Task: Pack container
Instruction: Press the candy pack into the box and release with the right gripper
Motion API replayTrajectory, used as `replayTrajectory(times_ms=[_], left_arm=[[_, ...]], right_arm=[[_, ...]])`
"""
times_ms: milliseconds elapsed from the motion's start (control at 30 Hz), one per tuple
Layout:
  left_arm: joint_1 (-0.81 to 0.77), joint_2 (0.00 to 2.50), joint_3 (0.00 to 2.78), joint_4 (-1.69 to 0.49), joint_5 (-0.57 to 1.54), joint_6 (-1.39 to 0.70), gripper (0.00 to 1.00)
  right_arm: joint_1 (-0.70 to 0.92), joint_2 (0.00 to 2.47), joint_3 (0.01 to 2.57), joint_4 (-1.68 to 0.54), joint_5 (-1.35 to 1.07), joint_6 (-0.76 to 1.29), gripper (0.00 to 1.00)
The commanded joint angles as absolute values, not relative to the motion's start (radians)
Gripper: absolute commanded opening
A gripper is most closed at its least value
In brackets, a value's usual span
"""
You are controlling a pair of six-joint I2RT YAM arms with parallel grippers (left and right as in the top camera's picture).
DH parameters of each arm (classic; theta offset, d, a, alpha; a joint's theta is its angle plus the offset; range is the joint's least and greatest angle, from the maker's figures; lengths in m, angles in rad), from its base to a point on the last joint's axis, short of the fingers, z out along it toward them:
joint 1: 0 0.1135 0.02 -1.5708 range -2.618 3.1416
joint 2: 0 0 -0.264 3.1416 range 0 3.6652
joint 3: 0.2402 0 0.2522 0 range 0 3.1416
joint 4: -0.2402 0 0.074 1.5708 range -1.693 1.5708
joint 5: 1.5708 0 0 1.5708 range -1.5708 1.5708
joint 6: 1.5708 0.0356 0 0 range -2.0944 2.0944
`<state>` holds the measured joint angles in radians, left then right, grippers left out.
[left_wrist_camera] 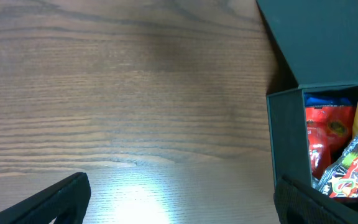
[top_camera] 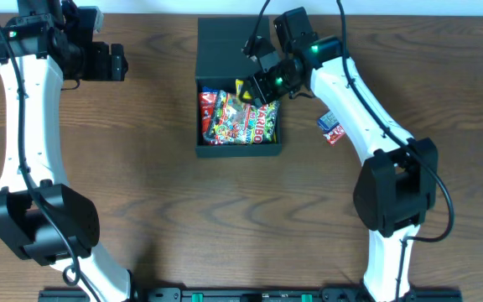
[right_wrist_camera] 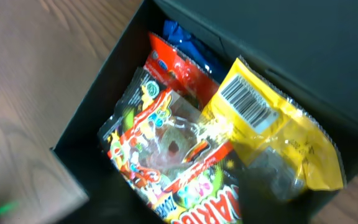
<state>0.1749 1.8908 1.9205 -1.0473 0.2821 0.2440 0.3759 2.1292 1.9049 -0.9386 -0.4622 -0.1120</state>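
Well, snack packets (top_camera: 240, 117) inside the open container (top_camera: 237, 152).

From above, the right gripper (top_camera: 265, 84) is covering the far right corner of the dark green square cardboard box (top_camera: 238, 152), so nobody can tell if its jaws are apart or together. It is hiding most of the yellow crinkly packet (right_wrist_camera: 272, 134). The blue packet (right_wrist_camera: 188, 40) is only peeking out from under the red packet (right_wrist_camera: 179, 71). In the right wrist view, the wooden table (right_wrist_camera: 17, 124) is looking blurry. The small red and blue packet (top_camera: 331, 128) is lying right by the white right arm (top_camera: 355, 96) and is too small to read. In the left wrist view, the black fingers (left_wrist_camera: 55, 202) of the left gripper (left_wrist_camera: 179, 208) are running off the bottom edge. The box is running off the right edge.
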Motion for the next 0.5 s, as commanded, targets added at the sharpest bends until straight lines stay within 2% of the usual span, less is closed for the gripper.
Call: replayTrajectory(times_ms=[0, 133, 467], left_arm=[[0.176, 1.897, 1.919, -1.051, 0.282, 0.259, 0.95], [0.176, 1.897, 1.919, -1.051, 0.282, 0.259, 0.95], [0.176, 1.897, 1.919, -1.051, 0.282, 0.259, 0.95]], right_arm=[[0.395, 2.136, 1.919, -0.968, -0.441, -0.105, 0.01], [0.437, 2.146, 1.914, -0.945, -0.342, -0.106, 0.01], [0.49, 2.281, 1.914, -0.862, -0.323, -0.091, 0.01]])
